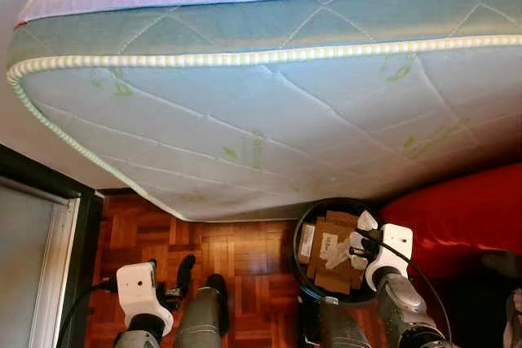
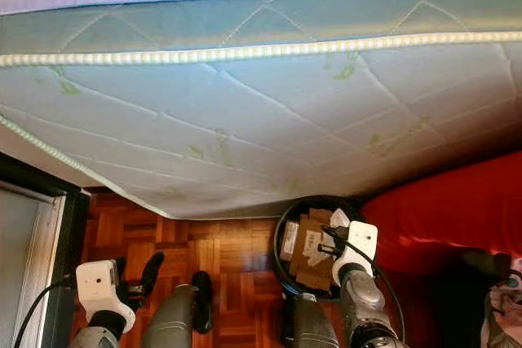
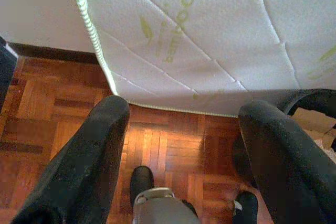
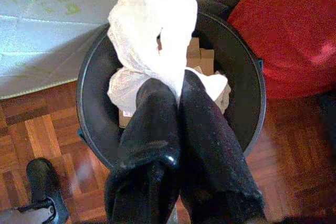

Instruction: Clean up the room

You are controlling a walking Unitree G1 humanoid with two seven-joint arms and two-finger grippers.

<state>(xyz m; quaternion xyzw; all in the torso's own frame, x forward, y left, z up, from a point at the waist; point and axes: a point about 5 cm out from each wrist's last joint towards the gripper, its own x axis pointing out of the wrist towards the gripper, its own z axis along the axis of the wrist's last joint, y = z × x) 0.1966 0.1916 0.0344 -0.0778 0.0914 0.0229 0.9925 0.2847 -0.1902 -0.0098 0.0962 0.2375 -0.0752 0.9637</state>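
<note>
Low at the frame's left, left claw (image 3: 178, 145) hangs released over the parquet floor (image 1: 236, 250). Lower centre-right, the right claw (image 4: 173, 103) pinches crumpled white paper (image 4: 152, 30) above a black bin (image 1: 303, 279) holding cardboard pieces (image 1: 330, 250), beside a red cushion (image 1: 457, 218).

The mattress (image 1: 269, 103) runs past the picture's right edge, and the far rim of the black bin (image 4: 94, 77) shows just below its lower edge, beyond the right gripper (image 4: 176, 85).

The white crumpled tissue (image 4: 152, 30) pinched between that gripper's closed fingers covers much of the bin's contents; the cardboard pieces (image 1: 326, 250) below show only in part, and a label on one is too small to read.

The red cushion (image 1: 465, 218) beside the right gripper is cut off at the right edge.

The left gripper (image 3: 178, 129) has both spread fingers cropped at the lower edge.
</note>
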